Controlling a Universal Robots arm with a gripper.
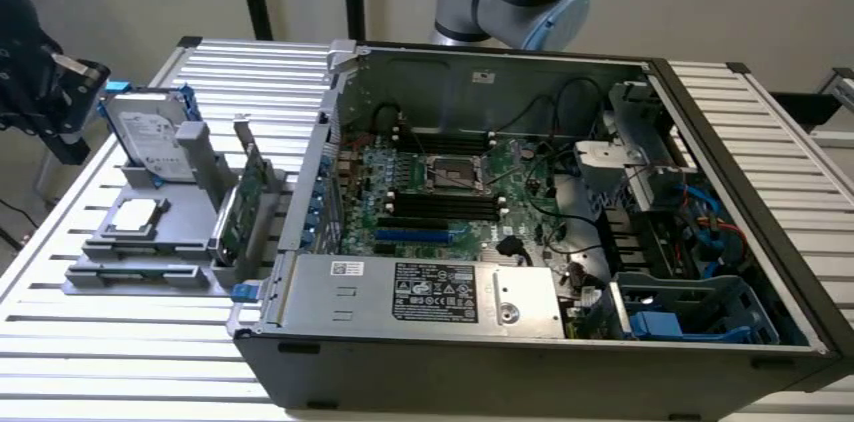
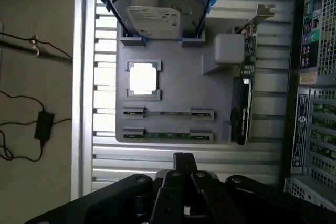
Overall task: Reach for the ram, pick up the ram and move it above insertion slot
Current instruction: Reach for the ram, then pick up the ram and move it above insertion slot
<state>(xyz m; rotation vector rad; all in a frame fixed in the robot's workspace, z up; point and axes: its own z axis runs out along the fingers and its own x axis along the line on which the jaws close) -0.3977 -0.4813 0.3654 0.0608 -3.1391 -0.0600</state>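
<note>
**Ram pickup status: reach only partway, nothing grabbed**

Quick update from my end. My pincer [image 2: 184, 157] has its two black fingers pressed together with nothing between them, so the ram isn't picked up yet. It hangs over the ribbed aluminium table [image 2: 105, 153], just short of the matte grey parts tray [image 2: 173, 85].

The ram [image 2: 168, 136] is the closest thing on that tray to my fingertips. It's a long, thin green stick seated in a narrow groove with a grey clip at each end. The next groove out looks like it has a thin strip in it too, but I can't tell for sure. So I'd call the reach half done at best, with the grab and the carry to the slot all left.

Further out on the tray there's a square CPU [image 2: 143, 78] with a pale, shiny lid. Past that is a hard drive [image 2: 160, 14], silvery on top, in a blue plastic caddy. The broader green card [image 2: 241, 103] with the metal bracket stands on edge along the tray's case side.

The tray sits at the exterior view's left of the open dark steel case [image 1: 534, 362]. The long black memory slots [image 1: 441, 204] on the green motherboard [image 1: 514, 167] are well apart from the ram.
</note>
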